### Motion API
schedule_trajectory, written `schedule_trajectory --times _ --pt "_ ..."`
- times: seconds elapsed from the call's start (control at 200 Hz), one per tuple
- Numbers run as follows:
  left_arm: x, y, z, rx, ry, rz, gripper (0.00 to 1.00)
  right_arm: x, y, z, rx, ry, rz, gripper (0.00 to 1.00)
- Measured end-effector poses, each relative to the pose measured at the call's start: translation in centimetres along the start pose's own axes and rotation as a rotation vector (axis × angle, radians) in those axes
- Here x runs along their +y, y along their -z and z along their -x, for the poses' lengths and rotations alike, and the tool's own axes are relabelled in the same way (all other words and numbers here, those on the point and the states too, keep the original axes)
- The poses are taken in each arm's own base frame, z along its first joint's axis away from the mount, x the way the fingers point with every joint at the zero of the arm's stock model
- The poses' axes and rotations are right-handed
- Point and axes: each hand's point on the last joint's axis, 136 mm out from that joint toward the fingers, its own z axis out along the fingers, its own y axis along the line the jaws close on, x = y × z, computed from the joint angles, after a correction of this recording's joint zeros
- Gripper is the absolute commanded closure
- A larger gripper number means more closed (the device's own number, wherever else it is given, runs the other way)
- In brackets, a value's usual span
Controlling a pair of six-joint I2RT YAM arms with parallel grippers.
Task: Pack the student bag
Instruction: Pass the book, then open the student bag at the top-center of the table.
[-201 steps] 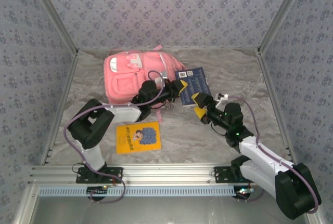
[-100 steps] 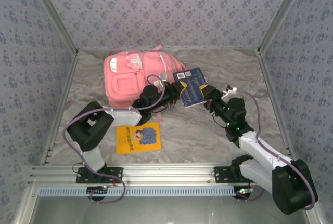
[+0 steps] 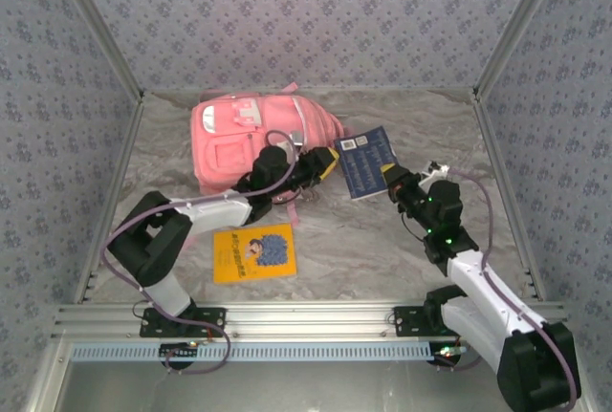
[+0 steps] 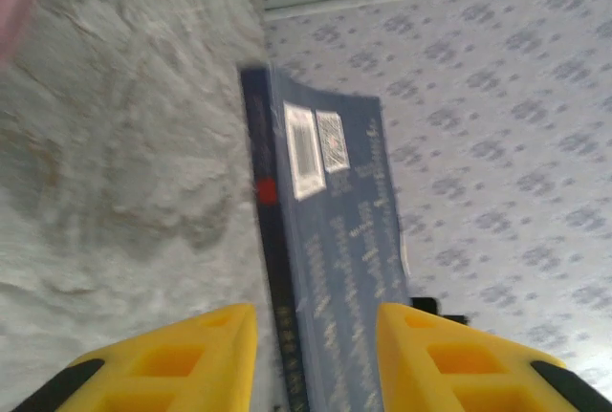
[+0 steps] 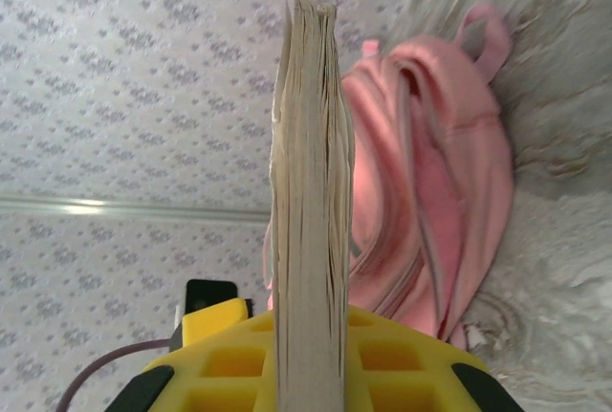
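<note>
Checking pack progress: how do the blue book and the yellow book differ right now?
Colour: the blue book is dark blue, the yellow book orange-yellow. Pose: the blue book is clamped in the right tool, lifted; the yellow book lies flat on the table, untouched. Both are outside the student bag.

student bag (image 3: 229,144): soft matt cloth | blue book (image 3: 368,163): paper pages, smooth cover | table (image 3: 363,240): matt

I am working in a laboratory test cell: wallpapered panel walls (image 3: 306,20) box in a marble-patterned table (image 3: 382,249) with an aluminium frame rail (image 3: 306,316) along its near edge.
</note>
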Motion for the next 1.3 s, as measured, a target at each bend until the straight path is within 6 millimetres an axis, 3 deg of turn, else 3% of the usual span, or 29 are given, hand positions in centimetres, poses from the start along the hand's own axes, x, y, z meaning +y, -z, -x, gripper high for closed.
schedule_trajectory --times 0.175,0.285,0.39,0.455,0.525,0.7,0.804,1.089,1.299 --pt "0.2 1.7 5.5 -0.037 -0.171 0.175 0.59 -1.4 2.2 2.0 -0.059 0.021 -0.058 1.00" --pt "-1.7 2.4 9.2 -0.057 -0.301 0.269 0.61 -3.0 3.2 2.3 -0.060 0.020 -0.111 1.00" --pt "-3.4 1.8 12.0 -0.056 -0.392 0.309 0.62 -4.3 3.9 2.2 -0.049 0.022 -0.156 1.00" --pt "-2.9 1.0 13.3 -0.045 -0.410 0.346 0.62 -4.8 4.2 2.0 -0.040 0.026 -0.176 1.00" --pt "-0.7 0.1 14.4 -0.013 -0.400 0.411 0.62 -5.1 4.5 1.9 -0.028 0.029 -0.188 1.00" --pt "7.0 -1.7 14.9 0.092 -0.322 0.584 0.62 -6.0 4.8 1.3 0.004 0.047 -0.222 1.00" --pt "9.4 -1.9 14.2 0.143 -0.293 0.641 0.62 -6.3 4.9 1.1 0.013 0.058 -0.231 1.00" --pt "7.8 -2.6 14.5 0.149 -0.308 0.602 0.66 -6.5 4.9 0.8 0.027 0.067 -0.237 1.00" --pt "8.3 -3.8 14.9 0.158 -0.309 0.592 0.71 -6.9 4.7 0.6 0.049 0.055 -0.250 1.00"
